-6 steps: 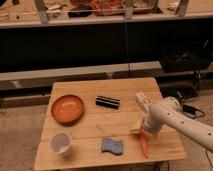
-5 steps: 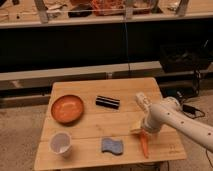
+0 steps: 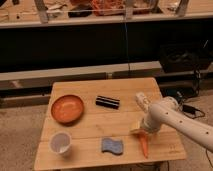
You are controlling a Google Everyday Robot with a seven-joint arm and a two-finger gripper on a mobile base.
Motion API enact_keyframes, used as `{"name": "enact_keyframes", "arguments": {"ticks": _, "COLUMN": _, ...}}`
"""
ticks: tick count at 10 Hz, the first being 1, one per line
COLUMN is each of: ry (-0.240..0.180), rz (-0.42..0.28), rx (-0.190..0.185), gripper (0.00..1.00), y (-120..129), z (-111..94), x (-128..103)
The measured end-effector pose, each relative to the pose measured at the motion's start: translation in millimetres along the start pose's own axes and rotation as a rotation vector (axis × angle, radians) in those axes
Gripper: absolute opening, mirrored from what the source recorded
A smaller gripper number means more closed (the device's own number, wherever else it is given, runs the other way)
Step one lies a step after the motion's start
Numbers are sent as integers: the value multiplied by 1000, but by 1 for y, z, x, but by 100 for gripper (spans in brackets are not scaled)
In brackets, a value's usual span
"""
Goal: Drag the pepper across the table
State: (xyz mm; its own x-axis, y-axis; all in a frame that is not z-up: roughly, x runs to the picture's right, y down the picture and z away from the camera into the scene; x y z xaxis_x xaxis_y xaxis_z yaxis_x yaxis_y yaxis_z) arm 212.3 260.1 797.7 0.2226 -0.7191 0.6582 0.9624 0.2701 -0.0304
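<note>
The pepper (image 3: 144,145) is a long orange one lying on the wooden table (image 3: 100,125) near the front right edge, pointing toward the front. My gripper (image 3: 138,132) is at the end of the white arm (image 3: 172,119), which reaches in from the right. The gripper sits right at the pepper's upper end, touching or almost touching it. The arm hides part of the gripper.
An orange bowl (image 3: 67,108) sits at the left. A black flat bar (image 3: 107,102) lies in the middle back. A white cup (image 3: 60,142) stands at the front left. A blue sponge (image 3: 112,146) lies at the front, left of the pepper.
</note>
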Motion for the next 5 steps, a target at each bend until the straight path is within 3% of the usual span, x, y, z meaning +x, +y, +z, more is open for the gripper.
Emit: {"name": "enact_keyframes", "arguments": {"ticks": 5, "ry": -1, "rz": -5, "rx": -4, "gripper": 80, "y": 0, "z": 3, "x": 2}}
